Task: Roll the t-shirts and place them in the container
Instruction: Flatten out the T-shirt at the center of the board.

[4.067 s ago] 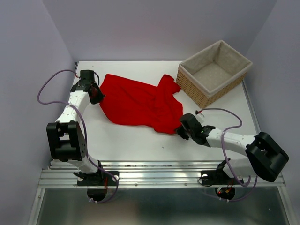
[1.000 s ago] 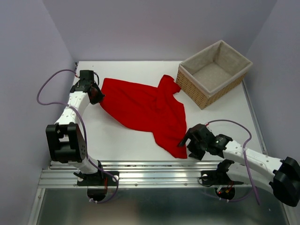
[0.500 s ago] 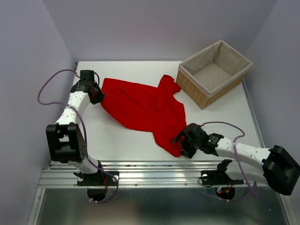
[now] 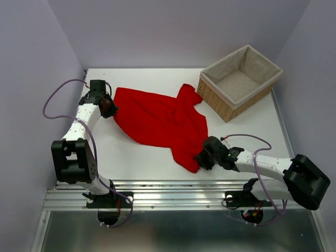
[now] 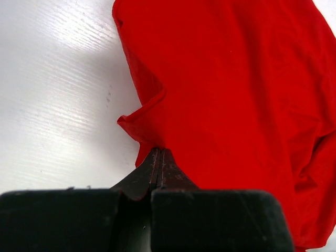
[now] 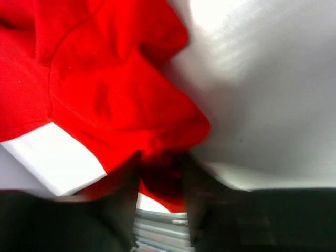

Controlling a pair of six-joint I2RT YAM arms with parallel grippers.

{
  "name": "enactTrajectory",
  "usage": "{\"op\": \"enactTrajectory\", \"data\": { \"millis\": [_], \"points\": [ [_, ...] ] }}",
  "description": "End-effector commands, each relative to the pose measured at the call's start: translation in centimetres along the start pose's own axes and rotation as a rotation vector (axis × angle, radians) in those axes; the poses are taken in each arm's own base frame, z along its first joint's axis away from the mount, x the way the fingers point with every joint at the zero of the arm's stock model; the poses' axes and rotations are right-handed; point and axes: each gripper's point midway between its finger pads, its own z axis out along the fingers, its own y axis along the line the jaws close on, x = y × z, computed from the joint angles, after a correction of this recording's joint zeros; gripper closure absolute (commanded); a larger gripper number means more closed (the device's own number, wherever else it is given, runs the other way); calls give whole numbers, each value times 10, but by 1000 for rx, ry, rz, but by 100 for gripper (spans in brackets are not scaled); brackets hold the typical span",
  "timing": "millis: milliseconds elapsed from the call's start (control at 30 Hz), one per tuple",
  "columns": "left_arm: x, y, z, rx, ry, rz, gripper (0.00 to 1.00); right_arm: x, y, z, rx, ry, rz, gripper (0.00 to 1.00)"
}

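Observation:
The red t-shirt (image 4: 157, 118) lies spread and wrinkled on the white table, running from the far left to the near right. My left gripper (image 4: 109, 107) is shut on its left edge; in the left wrist view the jaws (image 5: 157, 153) pinch a fold of the red fabric (image 5: 226, 79). My right gripper (image 4: 201, 157) is at the shirt's near right corner. In the blurred right wrist view, bunched red fabric (image 6: 105, 79) sits between the two fingers of the gripper (image 6: 160, 184), which are closing on it, with a narrow gap left.
A beige-lined wicker basket (image 4: 220, 102) stands at the far right, next to the shirt's sleeve. A metal rail (image 4: 178, 197) runs along the table's near edge, just in front of the right gripper. Lilac walls enclose the table (image 4: 142, 163).
The right gripper dragged the shirt's near corner toward the table's near edge, then shifted left and slightly back in. The shirt now reaches further toward the near right. The left gripper has not moved.

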Motion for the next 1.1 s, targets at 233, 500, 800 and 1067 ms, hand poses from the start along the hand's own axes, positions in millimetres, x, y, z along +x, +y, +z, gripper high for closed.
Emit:
{"op": "enactTrajectory", "data": {
  "millis": [233,500,800,1067],
  "points": [
    [-21,-23,-27,98,-73,2,100,-41,107,-43,-301,-195,-148,99],
    [-108,-70,-101,236,-265,10,100,-117,206,-177,-440,-508,-351,99],
    [-228,-101,-295,518,-717,-59,100,-155,274,-344,-620,-753,-500,99],
    [-229,-120,-415,800,-936,-68,100,-126,295,-428,-862,-717,-714,99]
  ]
}}
